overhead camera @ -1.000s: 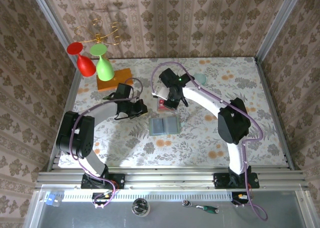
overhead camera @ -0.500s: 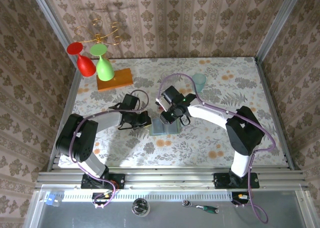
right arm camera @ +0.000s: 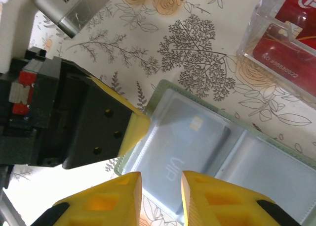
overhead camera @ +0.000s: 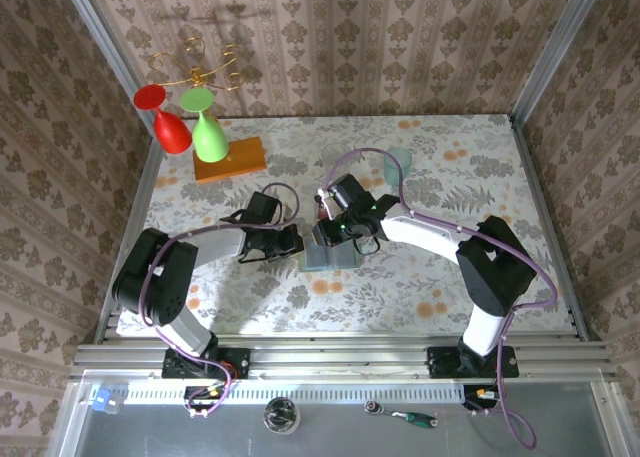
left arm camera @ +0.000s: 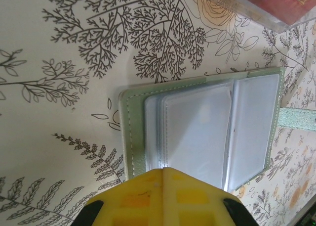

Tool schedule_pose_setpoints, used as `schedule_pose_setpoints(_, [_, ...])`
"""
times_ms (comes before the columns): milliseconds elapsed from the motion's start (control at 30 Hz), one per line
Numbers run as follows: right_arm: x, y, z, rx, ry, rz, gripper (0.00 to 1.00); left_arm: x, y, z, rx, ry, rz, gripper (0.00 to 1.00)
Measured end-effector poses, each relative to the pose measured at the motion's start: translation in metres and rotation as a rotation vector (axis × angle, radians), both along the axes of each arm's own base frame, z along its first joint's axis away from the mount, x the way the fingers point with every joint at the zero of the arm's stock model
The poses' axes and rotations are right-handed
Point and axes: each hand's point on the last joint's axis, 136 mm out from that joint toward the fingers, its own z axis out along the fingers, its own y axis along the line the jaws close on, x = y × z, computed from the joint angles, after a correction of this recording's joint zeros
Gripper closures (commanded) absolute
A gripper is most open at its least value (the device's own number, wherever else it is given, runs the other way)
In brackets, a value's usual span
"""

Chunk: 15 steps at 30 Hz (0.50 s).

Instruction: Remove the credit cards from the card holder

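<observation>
Right gripper (right arm camera: 160, 184) has reached holder (left arm camera: 197, 132), fingers parted; left gripper (left arm camera: 163, 179), closed, pins it; one card (right arm camera: 187, 137) remains inside.

Walls (overhead camera: 330, 37): beige damask wallpaper on three sides. Table (overhead camera: 532, 222): cream cover printed with botanical line drawings and orange blooms. Aluminium extrusion rail (overhead camera: 340, 355) runs along the near edge, bright light band (overhead camera: 330, 323) just beyond it.

Top view bright, even, sharp; soft shadows on tabletop (overhead camera: 400, 287) at lower left. Left wrist: washed-out upper left, sheen on card holder (left arm camera: 197, 132) sleeves, left hand (left arm camera: 163, 189) blurred at bottom. Right wrist: blown-out lower left corner, right hand (right arm camera: 160, 189) soft.
</observation>
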Motion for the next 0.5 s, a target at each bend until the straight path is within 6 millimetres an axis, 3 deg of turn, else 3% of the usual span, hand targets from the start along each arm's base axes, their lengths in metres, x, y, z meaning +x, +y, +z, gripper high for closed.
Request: schedule_pose_setpoints(500, [0.0035,0.0109,-0.0007,0.074,0.055,-0.059,0.69,-0.0031,0.0063,-0.0074,0.027,0.002,0.013,1.00])
